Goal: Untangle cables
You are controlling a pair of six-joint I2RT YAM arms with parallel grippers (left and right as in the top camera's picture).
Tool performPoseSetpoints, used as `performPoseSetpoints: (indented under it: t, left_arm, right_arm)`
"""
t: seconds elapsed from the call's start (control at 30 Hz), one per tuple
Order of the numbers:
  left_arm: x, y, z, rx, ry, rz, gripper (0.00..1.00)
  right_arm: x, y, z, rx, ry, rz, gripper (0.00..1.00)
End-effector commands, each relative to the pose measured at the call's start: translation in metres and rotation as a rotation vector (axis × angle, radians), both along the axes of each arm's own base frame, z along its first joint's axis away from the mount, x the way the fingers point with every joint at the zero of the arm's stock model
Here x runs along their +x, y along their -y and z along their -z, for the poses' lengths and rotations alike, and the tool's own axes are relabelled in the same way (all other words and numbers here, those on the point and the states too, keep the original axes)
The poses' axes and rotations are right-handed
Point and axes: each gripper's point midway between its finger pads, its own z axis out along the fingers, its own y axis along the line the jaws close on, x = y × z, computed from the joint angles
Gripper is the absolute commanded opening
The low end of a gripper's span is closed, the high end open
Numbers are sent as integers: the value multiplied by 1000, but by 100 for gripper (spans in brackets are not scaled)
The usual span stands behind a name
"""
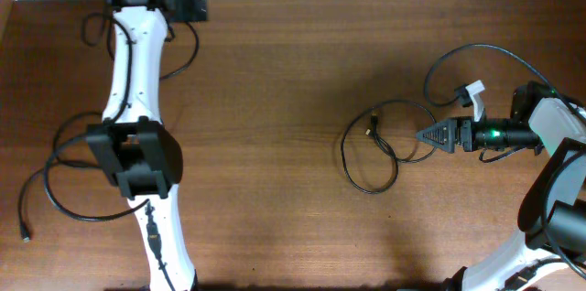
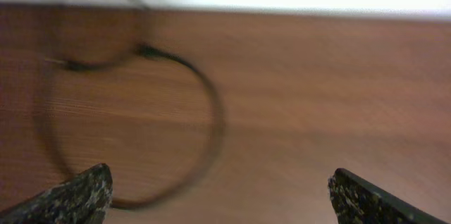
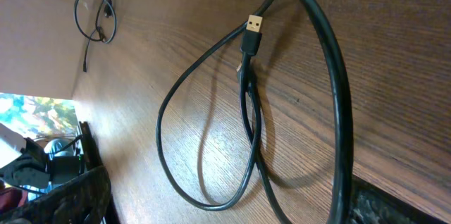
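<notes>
Right fingers (image 3: pixel 67 199): spread wide and empty, low over the worktop (image 1: pixel 275 99), tips aimed at the cord just ahead.
Nearest cable (image 3: pixel 331 76): thin black cord lying flat in loose loops that cross one another, just in front of the right fingers. It lies apart from the other cords.
Plug (image 3: pixel 254 27): gold-faced metal end of the nearest cable, resting inside its own loop.
Handling, judged: light and limp. The cord should follow a pull rather than hold a shape, the smooth round jacket may slip through a loose pinch, and a loop may drag along if it snags at a crossing.
Where to hold, judged: the stiff moulded body just behind the plug, or a single free strand clear of the crossings.
Left fingers (image 2: pixel 77 196): wide apart, nothing between them.
Second cable (image 2: pixel 218 122): blurred black loop on the worktop ahead of the left fingers; its ends cannot be made out.
Third cable (image 1: pixel 69 217): open curve at the left edge of the worktop, beside the left arm and well apart from the nearest cable.
</notes>
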Motion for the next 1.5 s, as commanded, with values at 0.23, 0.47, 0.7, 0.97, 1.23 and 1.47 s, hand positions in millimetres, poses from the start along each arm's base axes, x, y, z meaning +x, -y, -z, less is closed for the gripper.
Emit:
performPoseSetpoints:
  t: [0.23, 0.47, 0.7, 0.97, 1.23, 1.47]
  left_arm:
    - [-104, 187, 50, -168, -391, 436, 99]
    - [-168, 287, 51, -254, -502, 661, 99]
    - [-208, 334, 56, -334, -626, 436, 99]
    - [-253, 356, 90, -426, -840, 36, 99]
    - [-283, 382, 109, -407, -873, -92, 99]
    - [-303, 391, 130, -350, -852, -183, 99]
  right_arm:
    - [6, 3, -5, -20, 45, -3, 99]
    - [6, 4, -5, -20, 46, -1, 99]
    - [12, 11, -10, 5, 79, 33, 99]
    - [16, 44, -13, 37, 51, 170, 99]
    - [16, 49, -13, 32, 58, 183, 99]
    - [16, 49, -13, 33, 59, 183, 99]
